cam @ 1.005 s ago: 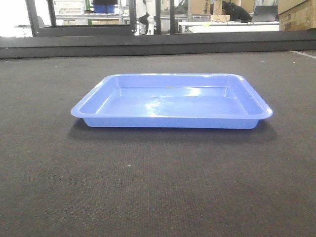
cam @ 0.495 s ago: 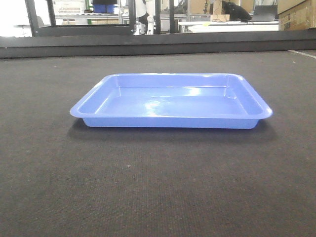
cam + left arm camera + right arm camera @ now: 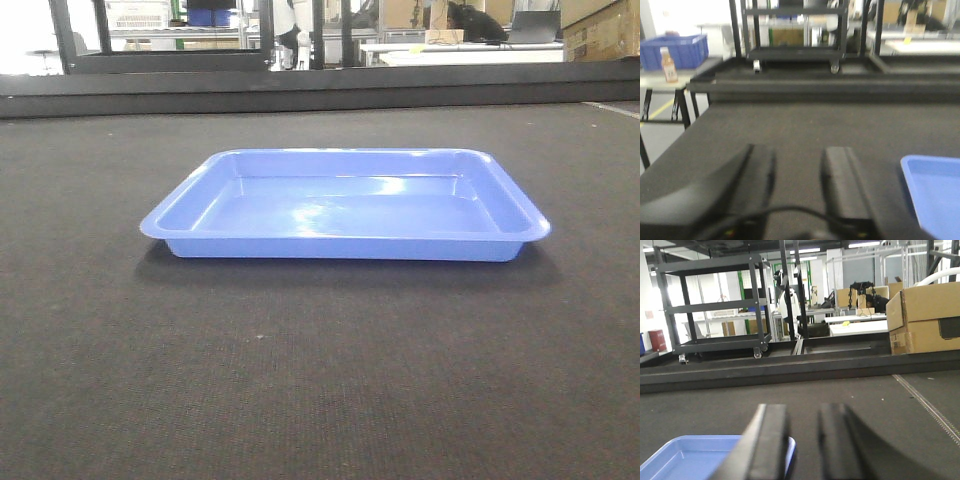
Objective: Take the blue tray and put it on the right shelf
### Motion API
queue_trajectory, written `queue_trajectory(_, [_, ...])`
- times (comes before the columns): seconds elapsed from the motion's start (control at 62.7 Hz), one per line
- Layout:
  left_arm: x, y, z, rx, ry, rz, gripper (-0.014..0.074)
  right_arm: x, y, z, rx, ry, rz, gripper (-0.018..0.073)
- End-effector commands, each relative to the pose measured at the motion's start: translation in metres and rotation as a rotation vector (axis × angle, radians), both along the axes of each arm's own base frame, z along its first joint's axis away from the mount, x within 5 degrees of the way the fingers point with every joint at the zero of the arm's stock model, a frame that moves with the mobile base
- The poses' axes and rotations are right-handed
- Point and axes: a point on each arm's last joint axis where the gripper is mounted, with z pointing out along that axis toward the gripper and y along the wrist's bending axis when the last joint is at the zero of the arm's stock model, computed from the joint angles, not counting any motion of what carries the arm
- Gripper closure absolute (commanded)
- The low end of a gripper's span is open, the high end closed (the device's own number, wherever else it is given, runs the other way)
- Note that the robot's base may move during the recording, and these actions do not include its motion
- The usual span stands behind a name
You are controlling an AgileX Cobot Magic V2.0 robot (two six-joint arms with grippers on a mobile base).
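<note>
The blue tray point(image 3: 345, 205) lies flat and empty on the dark mat in the middle of the front view. No gripper shows in that view. In the left wrist view my left gripper point(image 3: 797, 157) is open and empty, high over the mat, with the tray's near corner point(image 3: 935, 195) to its right and apart from it. In the right wrist view my right gripper point(image 3: 802, 415) is open. The tray point(image 3: 690, 457) lies to its lower left, and the tray's right rim shows just behind the left finger point(image 3: 772, 440). The right shelf is out of view.
A raised black ledge point(image 3: 320, 95) runs along the mat's far edge. Beyond it stand a black wheeled cart point(image 3: 720, 305), cardboard boxes point(image 3: 925, 315), and a deep blue bin point(image 3: 675, 50) with a bottle beside it at far left.
The whole front view has drifted a few pixels to the left. The tray has not moved on the mat.
</note>
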Motion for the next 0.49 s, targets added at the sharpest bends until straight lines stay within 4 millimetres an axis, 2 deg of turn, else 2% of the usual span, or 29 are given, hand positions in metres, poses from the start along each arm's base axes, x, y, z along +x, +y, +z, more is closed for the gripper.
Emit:
queue_trajectory(0.0, [0.026,-0.001,0.019,0.004,0.004,-0.008,0.0218,0.015,0.0,0.026,-0.01,-0.038,-0.005,0.003])
queue_trajectory(0.096, [0.056,-0.008,0.021,0.007,0.053,-0.058,0.0182,0.042,0.001,0.034,-0.013,0.039,-0.004,-0.0072])
queue_trajectory(0.207, [0.09,-0.023,0.027,0.015,0.152,-0.134,0.0182,0.074,0.003,0.044,-0.019,0.149,-0.001,-0.0064])
queue_trajectory(0.383, [0.15,-0.069,0.028,0.056,0.397,-0.276,0.0182,0.127,0.006,0.07,-0.03,0.356,0.01,-0.0063])
queue_trajectory(0.479, [0.184,-0.096,0.028,0.042,0.509,-0.327,0.0182,0.157,0.008,0.076,-0.037,0.482,0.017,-0.0063])
